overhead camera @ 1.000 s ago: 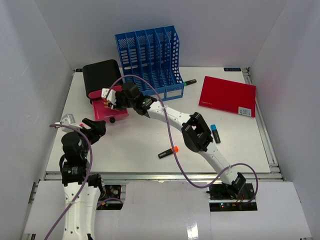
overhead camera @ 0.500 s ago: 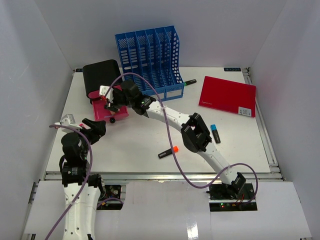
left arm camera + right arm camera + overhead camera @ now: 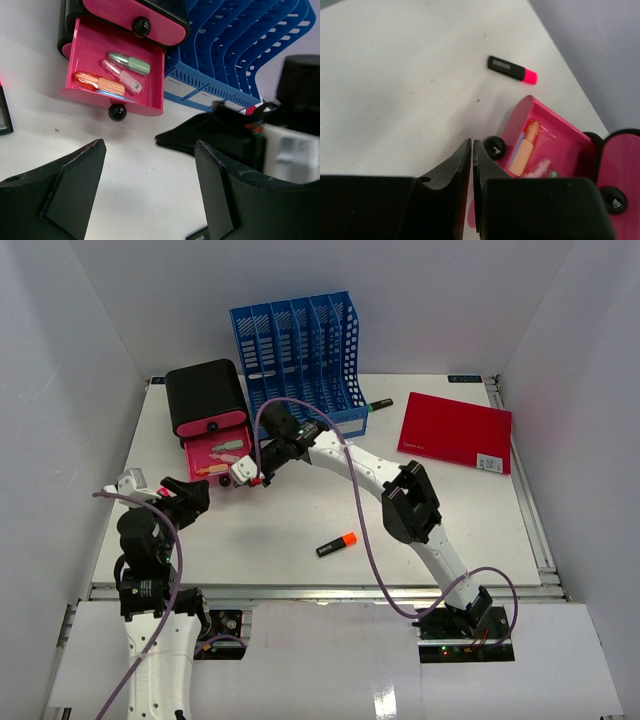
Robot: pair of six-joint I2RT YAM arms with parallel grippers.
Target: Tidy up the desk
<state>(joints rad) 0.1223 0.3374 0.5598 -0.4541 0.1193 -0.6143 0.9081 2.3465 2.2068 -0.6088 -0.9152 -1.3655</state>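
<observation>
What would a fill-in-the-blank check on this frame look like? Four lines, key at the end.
1. The pink drawer stands ___.
2. The right gripper has its jaws ___.
3. The left gripper has its jaws ___.
4. The file rack beside the drawer is coloured ___.

Missing words: open; shut; open; blue.

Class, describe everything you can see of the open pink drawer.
The pink drawer, glossy plastic by its look, is pulled out at the bottom of the black box, with a round black knob on its front. An orange marker, a pale pink marker and a green marker lie inside, side by side.
</observation>
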